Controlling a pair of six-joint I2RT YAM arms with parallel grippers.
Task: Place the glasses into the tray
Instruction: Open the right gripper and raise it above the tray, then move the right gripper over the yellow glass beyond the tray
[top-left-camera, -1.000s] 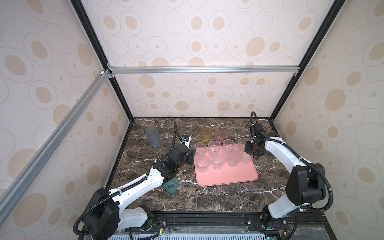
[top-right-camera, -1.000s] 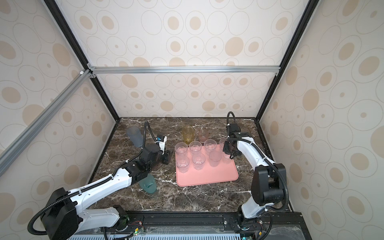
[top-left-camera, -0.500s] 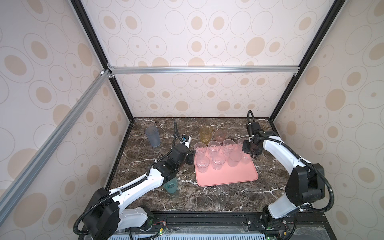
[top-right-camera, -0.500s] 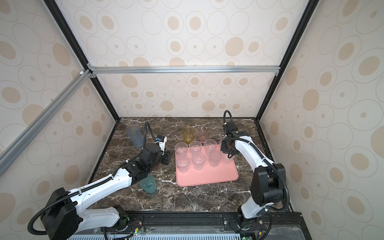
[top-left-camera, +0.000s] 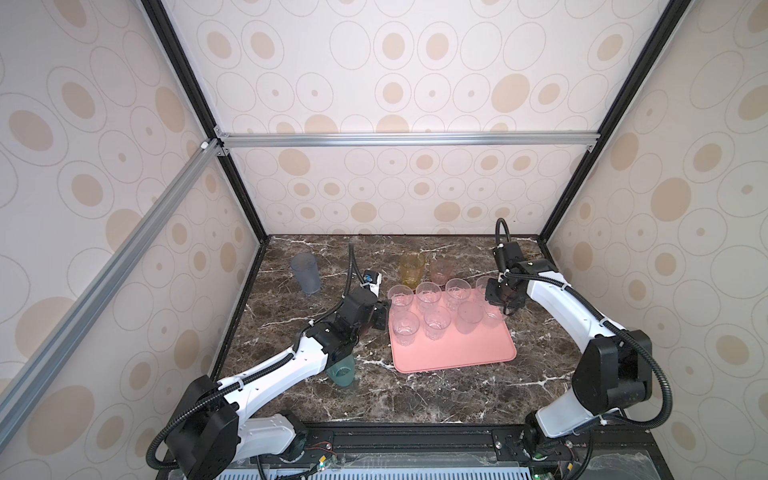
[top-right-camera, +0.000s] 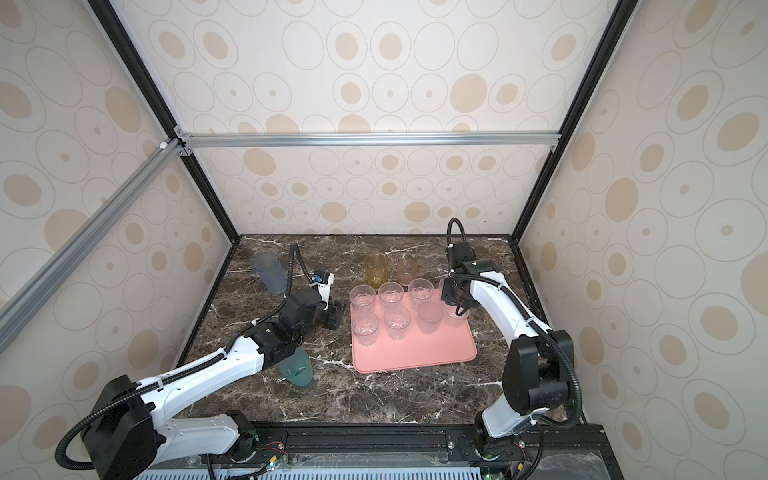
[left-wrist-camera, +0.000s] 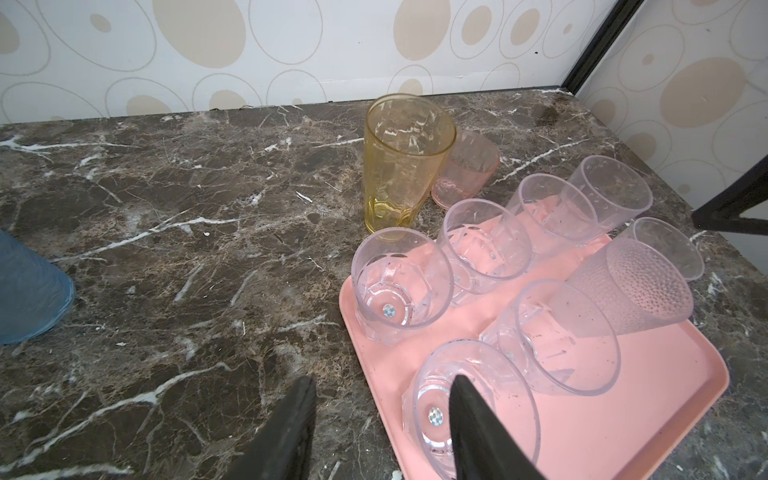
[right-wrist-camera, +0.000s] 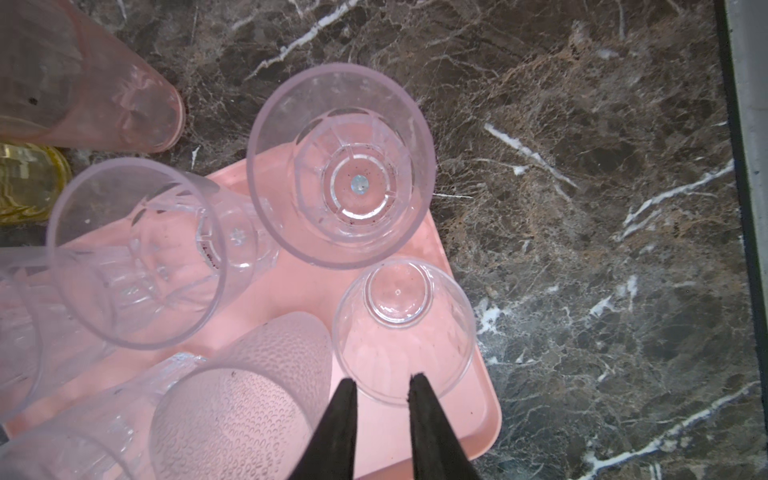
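The salmon-pink tray (top-left-camera: 457, 353) (top-right-camera: 415, 349) carries several clear glasses and a frosted one (top-left-camera: 469, 318) (right-wrist-camera: 241, 395), all upright. Off the tray stand an amber glass (top-left-camera: 412, 268) (left-wrist-camera: 403, 162), a pink glass (top-left-camera: 441, 271), a blue-grey glass (top-left-camera: 305, 274) and a teal-green glass (top-left-camera: 343, 372). My left gripper (top-left-camera: 380, 318) (left-wrist-camera: 381, 379) is open at the tray's left edge, one finger over a clear glass (left-wrist-camera: 511, 395). My right gripper (top-left-camera: 505, 309) (right-wrist-camera: 382, 380) hovers narrowly open over the rim of a small clear glass (right-wrist-camera: 399, 328) at the tray's far right corner, not touching it.
The teal-green glass sits partly under my left forearm near the front left. Black frame posts and patterned walls close in the dark marble table (top-left-camera: 436, 399) on three sides. The amber and pink glasses stand just behind the tray's back edge.
My right gripper has drifted slightly back and toward the middle above the tray's far right corner. The left arm and the glasses have not moved.
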